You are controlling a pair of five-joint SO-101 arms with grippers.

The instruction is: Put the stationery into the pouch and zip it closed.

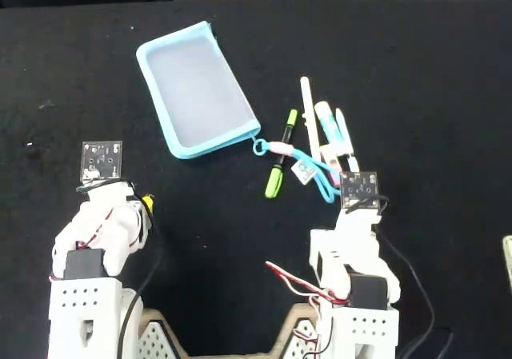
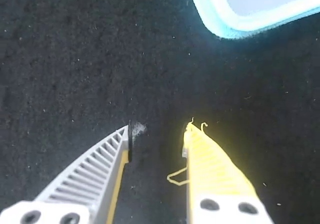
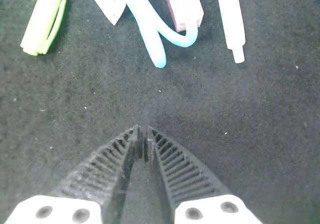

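Black felt covers the surface (image 1: pixel 416 71). On the left of its far half lies the pouch (image 1: pixel 196 87), flat and turned at an angle, with light blue edges and a pale, frosted face. I cannot tell whether anything is inside it, or whether the zip is open.

At the pouch's near right corner sits the zip pull (image 1: pixel 259 145). From it a light blue strap (image 1: pixel 318 179) loops away to the right, carrying a small white tag (image 1: pixel 302 173). Just right of that corner, outside the pouch, a yellow-green highlighter (image 1: pixel 280 155) lies on the felt, touching the strap. Farther right, a long white pen (image 1: pixel 309 111), a blue-tipped marker (image 1: pixel 328 119) and a second white pen (image 1: pixel 344 131) lie close together, side by side, their near ends by the strap.

The left gripper (image 2: pixel 157 134) hangs over bare felt at the near left, well apart from the stationery, with a corner of the pouch beyond it. Its grey finger (image 2: pixel 107 159) and yellow finger (image 2: pixel 210 164) stand moderately apart, with only felt between them.

The right gripper (image 3: pixel 144 134) hangs just on the near side of the strap and the pen ends. Its black fingers (image 3: pixel 185 169) are drawn together with a thin slit between the tips, and they clasp nothing.
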